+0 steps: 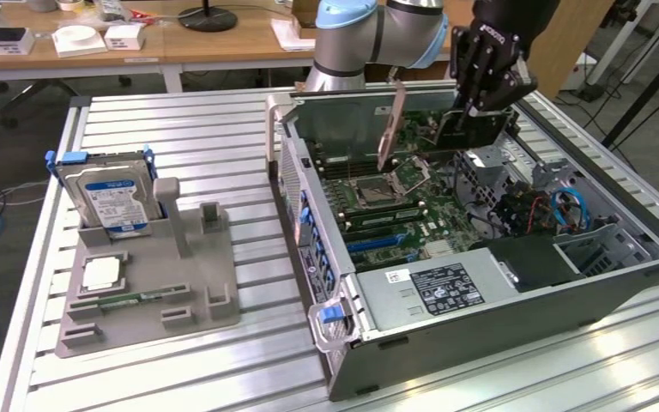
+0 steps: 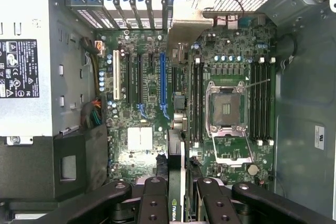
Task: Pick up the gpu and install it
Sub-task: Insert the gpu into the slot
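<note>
The gpu (image 1: 450, 130) is a thin dark card that hangs on edge above the motherboard (image 1: 404, 219) inside the open computer case (image 1: 479, 343). Its metal end bracket (image 1: 391, 124) points toward the case's back wall. My gripper (image 1: 476, 113) comes down from above and is shut on the card's upper edge. In the wrist view the gpu (image 2: 175, 169) shows edge-on between my black fingers (image 2: 155, 200), with its silver bracket (image 2: 186, 22) at the far end. The card hovers over the expansion slots, close to the long blue slot (image 2: 163, 82), and is not touching the board.
The CPU socket (image 1: 376, 190) and memory slots lie to one side of the card. A power supply (image 1: 444, 287) fills the case's near end. On the exterior view's left, a grey fixture (image 1: 192, 283) holds a hard drive (image 1: 106, 193), a processor (image 1: 100, 273) and a memory stick (image 1: 135, 300).
</note>
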### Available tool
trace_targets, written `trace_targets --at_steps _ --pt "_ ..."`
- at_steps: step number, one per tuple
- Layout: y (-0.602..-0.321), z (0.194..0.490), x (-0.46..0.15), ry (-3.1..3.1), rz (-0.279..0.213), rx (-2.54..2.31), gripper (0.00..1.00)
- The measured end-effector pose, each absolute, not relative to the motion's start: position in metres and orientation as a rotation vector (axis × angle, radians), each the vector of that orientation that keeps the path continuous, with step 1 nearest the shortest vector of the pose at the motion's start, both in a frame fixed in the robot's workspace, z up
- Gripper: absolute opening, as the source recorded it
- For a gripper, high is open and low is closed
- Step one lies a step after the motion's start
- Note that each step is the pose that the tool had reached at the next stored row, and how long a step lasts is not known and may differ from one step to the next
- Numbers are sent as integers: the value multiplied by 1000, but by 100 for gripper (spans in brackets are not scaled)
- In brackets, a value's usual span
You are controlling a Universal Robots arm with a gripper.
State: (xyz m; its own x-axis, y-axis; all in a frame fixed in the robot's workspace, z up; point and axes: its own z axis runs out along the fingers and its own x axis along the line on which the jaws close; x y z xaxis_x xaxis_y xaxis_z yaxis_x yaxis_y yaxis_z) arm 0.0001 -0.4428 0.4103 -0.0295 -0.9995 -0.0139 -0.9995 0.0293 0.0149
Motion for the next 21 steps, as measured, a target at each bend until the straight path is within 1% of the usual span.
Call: trace_targets --at_steps 21 --pt "-443 401 -1 -2286 -26 2160 26"
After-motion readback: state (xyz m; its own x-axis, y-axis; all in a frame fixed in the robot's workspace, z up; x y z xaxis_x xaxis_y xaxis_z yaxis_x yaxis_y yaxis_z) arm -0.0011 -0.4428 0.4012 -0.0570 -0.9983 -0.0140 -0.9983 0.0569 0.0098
